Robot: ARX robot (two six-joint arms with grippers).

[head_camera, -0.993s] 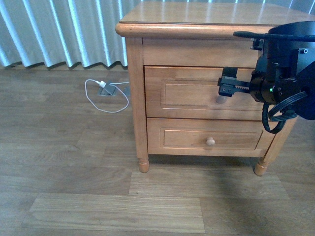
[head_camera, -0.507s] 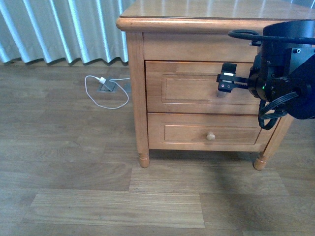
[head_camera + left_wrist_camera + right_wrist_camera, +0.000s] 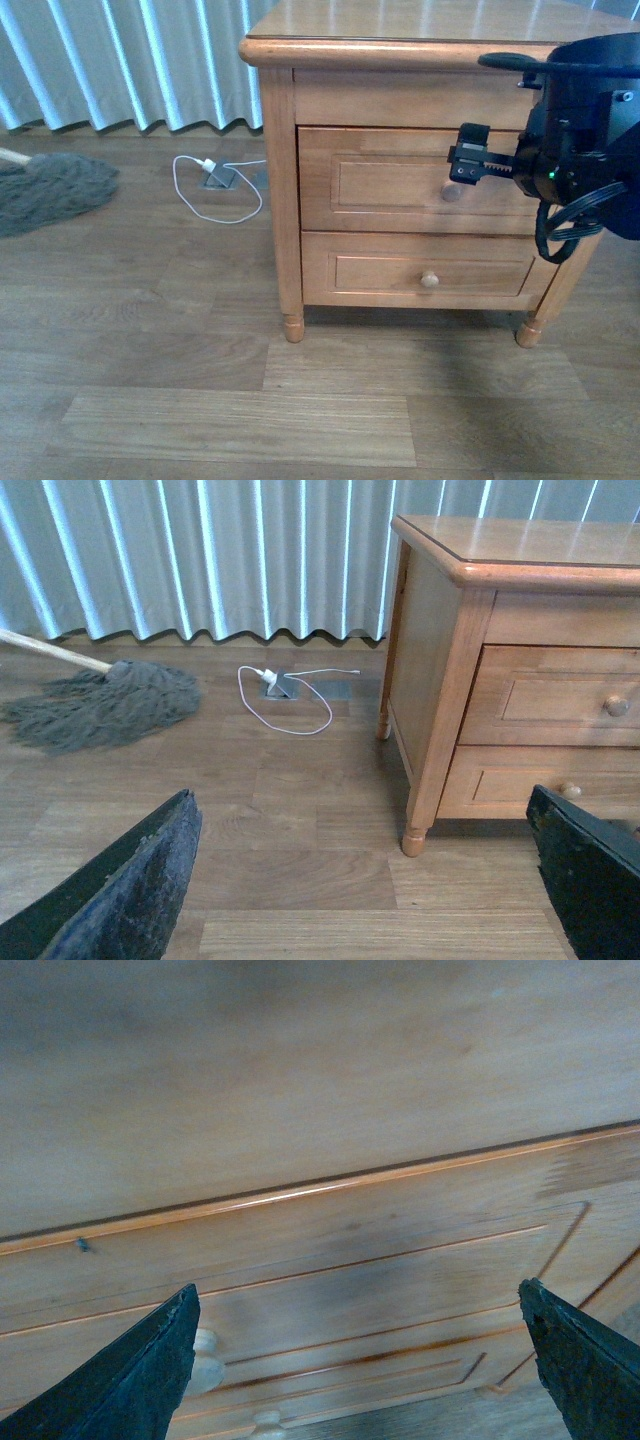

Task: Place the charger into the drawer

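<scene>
Looking first from the front view, we find our right gripper (image 3: 468,163) hanging just in front of the top drawer (image 3: 420,180), a little above and beside its pale knob (image 3: 452,191); a second ago it sat lower and covered that knob, and the whole nightstand (image 3: 400,40) has shifted slightly in frame, while a grey mop (image 3: 50,190) has come into sight at the left. We judge that the drawer, shut for now, is about to be grasped by the knob, so the task is at its very beginning. How far apart the jaws stand here we cannot tell, since we see them edge-on. Turning to the left wrist view, our left gripper (image 3: 370,880) shows both jaws spread wide with nothing between them, above bare floor, with the white cable (image 3: 285,685) and the mop beyond. From the right wrist view, the jaws are wide and empty too, close to the drawer front, the knob (image 3: 205,1360) low beside one jaw; the picture is blurred. We can find the charger: the white cable with its white plug lies on the floor, and the nightstand top is cut off.
</scene>
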